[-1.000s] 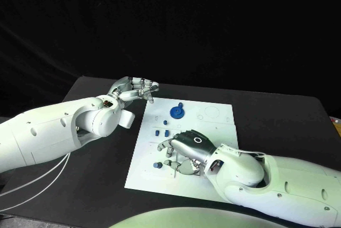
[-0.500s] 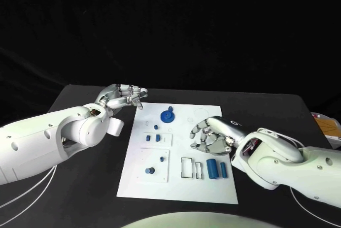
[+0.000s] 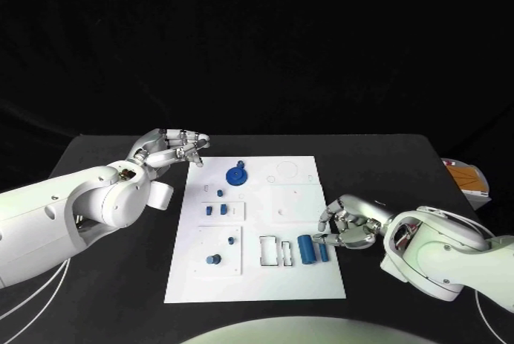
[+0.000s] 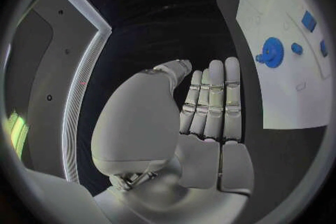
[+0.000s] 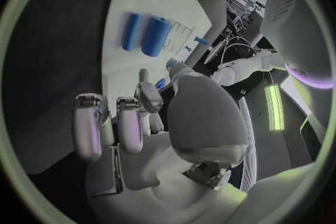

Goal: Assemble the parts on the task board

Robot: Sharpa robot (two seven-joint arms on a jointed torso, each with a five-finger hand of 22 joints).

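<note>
1. Task board [image 3: 273, 266] sits mid-table [image 3: 96, 299], long axis running away from the robot.
2. Parts on it: blue gear [image 3: 237, 174] at the far end, two small blue blocks [image 3: 216, 209] in a framed pocket below it, a small round blue part [image 3: 215, 258] in the near-left pocket, two blue cylinders [image 3: 313, 248] lying side by side at the near-right, next to an empty slotted frame [image 3: 275, 252].
3. Right hand [image 3: 350, 224] is just beside the board's right edge, fingers curled in, fingertips very near the thinner cylinder. Can't tell from the head view whether they touch it. Right wrist view shows both cylinders [image 5: 145, 32] flat on the board ahead of the fingers, nothing in the palm. So: curled, holding nothing.
4. Left hand [image 3: 171, 149] hovers off the board's far-left corner, over the table. Left wrist view shows the fingers [image 4: 213, 98] straight and together, palm bare. Holding nothing; gear [image 4: 269, 48] is well off to the side of it.
5. Step in hand, my read: right hand is lining up to pick a cylinder. Nothing looks seated by it yet.
6. Next move needs: fingers opened over the nearer cylinder, a pinch across its width, a lift without rolling the neighbour, then alignment with the slotted frame.
7. Risk: cylinders lie close together, so a wide grasp may nudge the fatter one.
</note>
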